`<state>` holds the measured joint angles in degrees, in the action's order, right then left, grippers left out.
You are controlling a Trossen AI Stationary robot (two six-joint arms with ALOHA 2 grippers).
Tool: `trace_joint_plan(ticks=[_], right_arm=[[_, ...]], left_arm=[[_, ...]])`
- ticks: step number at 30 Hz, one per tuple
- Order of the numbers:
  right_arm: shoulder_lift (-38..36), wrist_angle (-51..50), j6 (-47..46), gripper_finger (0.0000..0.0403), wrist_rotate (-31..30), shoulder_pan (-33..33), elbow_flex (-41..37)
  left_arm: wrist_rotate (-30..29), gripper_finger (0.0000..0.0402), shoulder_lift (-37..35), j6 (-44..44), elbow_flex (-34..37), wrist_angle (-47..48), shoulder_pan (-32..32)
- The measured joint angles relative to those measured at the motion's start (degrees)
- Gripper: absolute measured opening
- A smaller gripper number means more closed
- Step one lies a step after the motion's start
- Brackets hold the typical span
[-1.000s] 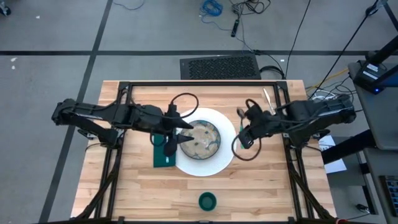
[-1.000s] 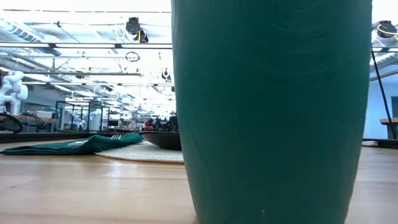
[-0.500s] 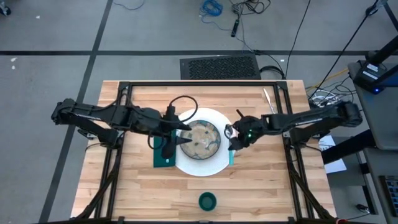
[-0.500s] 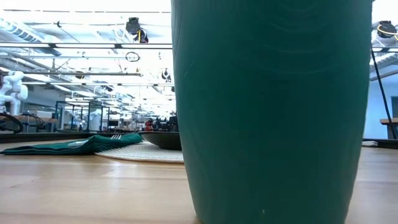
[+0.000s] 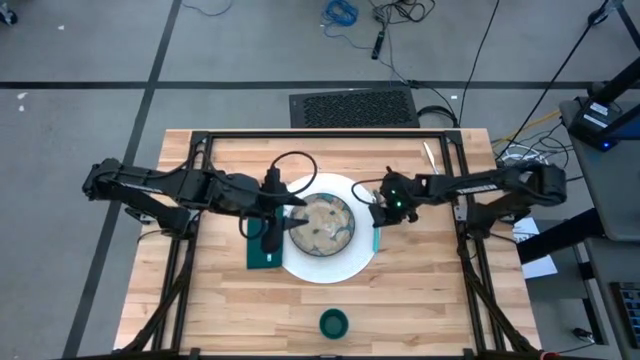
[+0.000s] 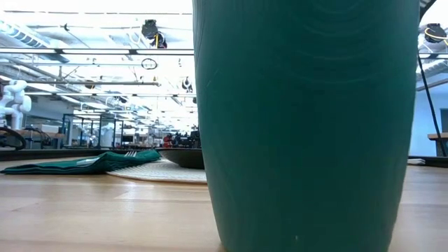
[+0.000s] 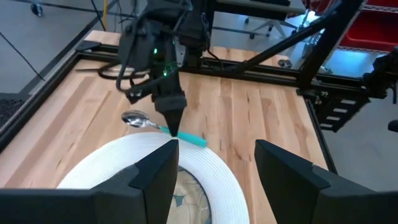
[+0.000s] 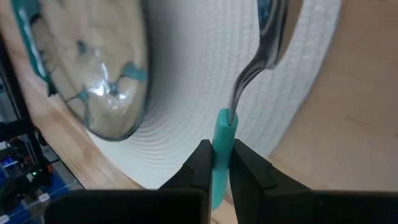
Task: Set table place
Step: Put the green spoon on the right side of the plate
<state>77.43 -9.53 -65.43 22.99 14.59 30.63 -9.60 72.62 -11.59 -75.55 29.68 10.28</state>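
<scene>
Wooden bench [image 5: 420, 300] from above: a white plate [image 5: 330, 268] carries a speckled bowl [image 5: 322, 222], nothing visible inside. Left end effector [image 5: 292, 212] hovers open at the bowl. Left wrist view: the right end effector [image 7: 173, 129] pinches the teal-handled spoon [image 7: 163, 126], lying flat beside the plate's rim. Right wrist view: bowl-end points away.

**Off-table clutter, floor and room**

Black perforated mat [image 5: 354, 107] on grey floor at 12 o'clock. Blue cable coil [image 5: 341, 11] and loose black cable [image 5: 392, 40] farther out, about 12. Dark floor stripe [image 5: 120, 146] at 10. Ceiling beams [image 6: 91, 50] beyond.
</scene>
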Motion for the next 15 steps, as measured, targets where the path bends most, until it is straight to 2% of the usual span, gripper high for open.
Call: trace_joint_plan(ticks=[7, 15], right_arm=[[5.63, 0.81, 0.31, 0.0015, 3.2, 1.36, 1.05], [6.97, 0.88, 0.48, 0.0018, 1.65, 1.49, 2.84]], left_arm=[[-0.96, 0.0196, 0.02, 0.02, 0.0, -0.03, -0.02], [-1.42, 0.0196, 0.02, 0.02, 0.0, -0.01, 0.0]])
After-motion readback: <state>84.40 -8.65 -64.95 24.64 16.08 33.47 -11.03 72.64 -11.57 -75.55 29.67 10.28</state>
